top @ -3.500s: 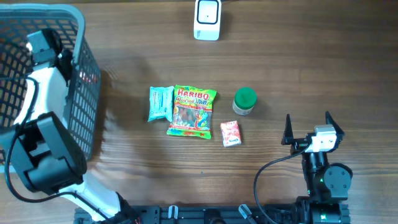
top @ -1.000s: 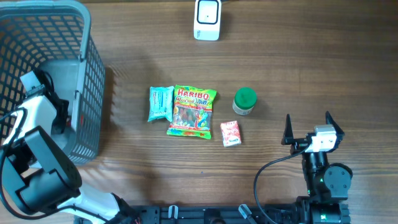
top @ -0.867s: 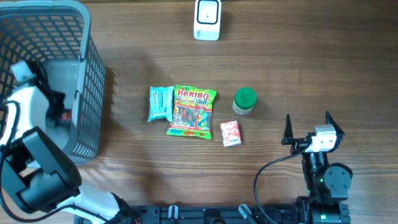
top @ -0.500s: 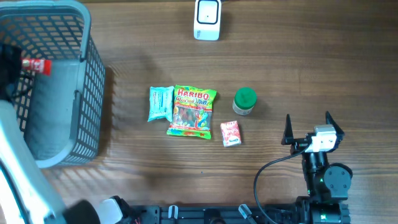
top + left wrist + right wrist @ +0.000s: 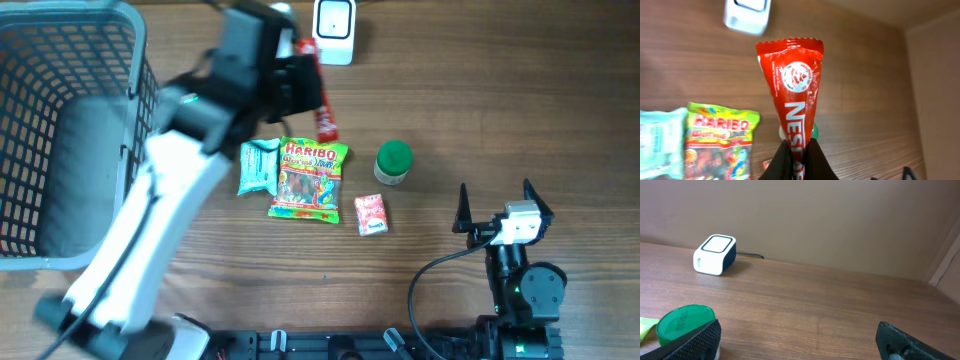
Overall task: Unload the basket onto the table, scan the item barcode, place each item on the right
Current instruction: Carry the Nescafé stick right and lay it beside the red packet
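My left gripper (image 5: 298, 82) is shut on the lower end of a red Nestlé wrapper (image 5: 324, 108). It holds the wrapper in the air just below and left of the white scanner (image 5: 333, 30) at the table's far edge. In the left wrist view the wrapper (image 5: 796, 90) stands upright between the black fingers of the left gripper (image 5: 799, 152), logo side to the camera, with the scanner (image 5: 747, 15) above and left of it. No barcode shows. My right gripper (image 5: 494, 205) rests open at the near right, with nothing between the jaws of the right gripper (image 5: 800, 337).
A grey mesh basket (image 5: 70, 9) fills the far left. A Haribo bag (image 5: 310, 178), a teal packet (image 5: 257, 166), a small red packet (image 5: 371, 214) and a green-lidded jar (image 5: 393, 162) lie mid-table under the held wrapper.
The left arm has lifted the red wrapper out of the basket and swung it right, up to the scanner. The right arm has not moved.
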Tool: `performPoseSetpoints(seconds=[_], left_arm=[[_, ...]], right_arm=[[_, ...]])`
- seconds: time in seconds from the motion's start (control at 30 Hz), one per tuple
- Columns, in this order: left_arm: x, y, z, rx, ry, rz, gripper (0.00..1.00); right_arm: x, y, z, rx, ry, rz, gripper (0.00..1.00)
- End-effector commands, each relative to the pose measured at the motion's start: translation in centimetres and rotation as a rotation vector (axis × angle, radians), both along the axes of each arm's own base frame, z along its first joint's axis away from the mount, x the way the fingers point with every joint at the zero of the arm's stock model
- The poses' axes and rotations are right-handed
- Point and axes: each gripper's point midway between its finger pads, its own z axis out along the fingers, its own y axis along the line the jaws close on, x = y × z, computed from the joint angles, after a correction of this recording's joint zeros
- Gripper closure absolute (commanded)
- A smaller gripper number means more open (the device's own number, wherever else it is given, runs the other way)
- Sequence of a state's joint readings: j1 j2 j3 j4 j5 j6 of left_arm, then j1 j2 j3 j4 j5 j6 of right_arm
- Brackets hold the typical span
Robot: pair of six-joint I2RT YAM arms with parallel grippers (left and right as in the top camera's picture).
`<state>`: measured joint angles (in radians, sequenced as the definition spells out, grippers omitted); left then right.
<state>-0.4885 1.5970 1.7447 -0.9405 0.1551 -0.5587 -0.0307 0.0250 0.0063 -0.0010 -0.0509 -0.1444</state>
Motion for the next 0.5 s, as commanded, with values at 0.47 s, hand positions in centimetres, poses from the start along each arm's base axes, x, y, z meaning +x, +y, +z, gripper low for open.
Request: performPoseSetpoints(seconds=[0.47], left_arm=[[-7.1, -24.6, -20.1, -0.117, 0.284, -0.561, 0.96]], right_arm=[[0.0, -0.1, 0.1, -0.013, -0.007, -0.004, 0.0]])
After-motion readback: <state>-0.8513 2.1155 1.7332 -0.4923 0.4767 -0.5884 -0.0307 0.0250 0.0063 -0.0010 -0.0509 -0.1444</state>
